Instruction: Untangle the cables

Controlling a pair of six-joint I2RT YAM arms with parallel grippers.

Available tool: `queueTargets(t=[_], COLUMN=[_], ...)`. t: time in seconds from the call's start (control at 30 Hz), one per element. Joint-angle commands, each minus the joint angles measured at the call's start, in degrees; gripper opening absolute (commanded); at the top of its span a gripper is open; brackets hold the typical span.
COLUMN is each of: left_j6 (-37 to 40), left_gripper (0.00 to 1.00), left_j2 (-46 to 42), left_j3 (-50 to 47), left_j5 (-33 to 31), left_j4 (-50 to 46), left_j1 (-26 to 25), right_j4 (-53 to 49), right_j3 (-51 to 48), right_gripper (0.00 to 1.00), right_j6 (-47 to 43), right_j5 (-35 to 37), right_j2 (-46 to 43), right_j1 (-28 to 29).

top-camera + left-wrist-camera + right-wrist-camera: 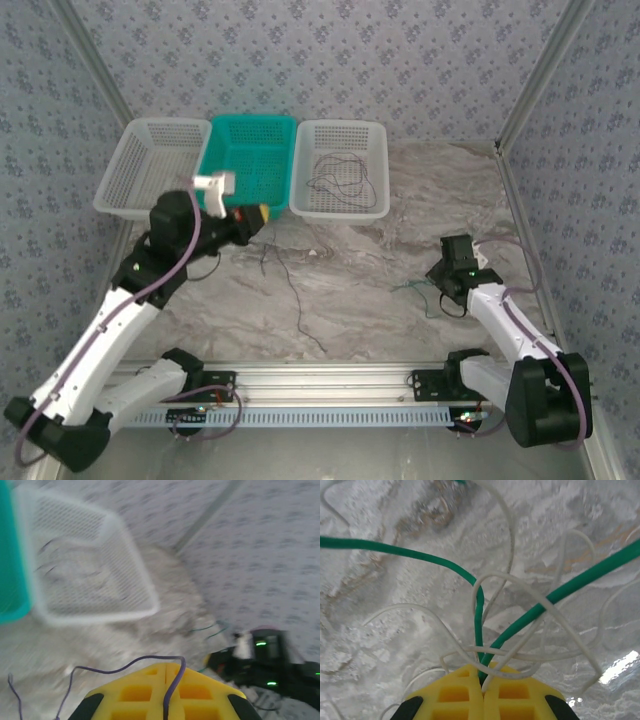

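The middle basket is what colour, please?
The basket is teal, best seen in the top view.

Marble table [390, 325]: baskets [338, 214], cables [297, 308] (tangled, seemingly)

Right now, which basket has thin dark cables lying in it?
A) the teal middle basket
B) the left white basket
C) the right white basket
C: the top view shows loops of dark cables lying inside the right white basket.

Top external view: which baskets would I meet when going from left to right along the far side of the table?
White basket → teal basket → second white basket, which holds dark cables.
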Motion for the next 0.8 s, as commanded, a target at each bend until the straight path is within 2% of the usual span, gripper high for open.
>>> queueTargets(t=[0.0, 0.07, 0.2, 0.3, 0.43, 0.5, 0.53, 0.57, 0.67, 0.77], left_j6=[5.8, 7.9, 14.6, 18.1, 19.6, 19.7, 19.7, 19.1, 16.9, 23.7], left_gripper=[0.00, 0.00, 0.00, 0.00, 0.00, 0.00, 0.00, 0.00, 0.00, 0.00], left_j2=[6.8, 11.5, 22.3, 31.7, 46.2, 55.8, 60.9, 63.9, 62.3, 64.0], left_j3=[10.8, 17.8, 33.4, 47.8, 74.3, 93.3, 103.7, 108.9, 100.8, 100.2], left_j5=[2.7, 2.4, -2.7, -2.8, 1.1, 1.7, 1.8, 1.8, 1.6, -0.4], left_j4=[2.9, 3.6, 2.0, -0.1, -5.6, -9.6, -9.9, -7.4, 8.2, 15.0], left_j1=[-3.5, -4.2, -4.1, -3.7, -3.6, -3.5, -3.2, -2.7, 0.3, 0.4], right_j4=[2.6, 2.3, 1.7, 0.9, 0.6, 0.7, 1.0, 1.1, 2.3, 3.8], right_j3=[0.2, 0.4, 0.6, 1.2, 1.3, 1.3, 1.3, 1.2, 1.4, 1.8], right_gripper=[0.00, 0.00, 0.00, 0.00, 0.00, 0.00, 0.00, 0.00, 0.00, 0.00], right_j6=[1.0, 1.0, 0.7, 0.1, -0.1, 0.1, 0.3, 0.5, 0.4, -1.1], right_j5=[-1.7, -1.6, -1.5, -1.5, -1.4, -1.5, -1.6, -1.7, -2.3, -5.1], right_j2=[-0.3, -1.2, -2.9, -3.7, -4.1, -3.9, -3.8, -3.7, -2.9, -1.0], right_j1=[-0.2, -0.1, -0.1, -0.1, -0.2, -0.1, 0.0, -0.1, 0.1, 0.7])
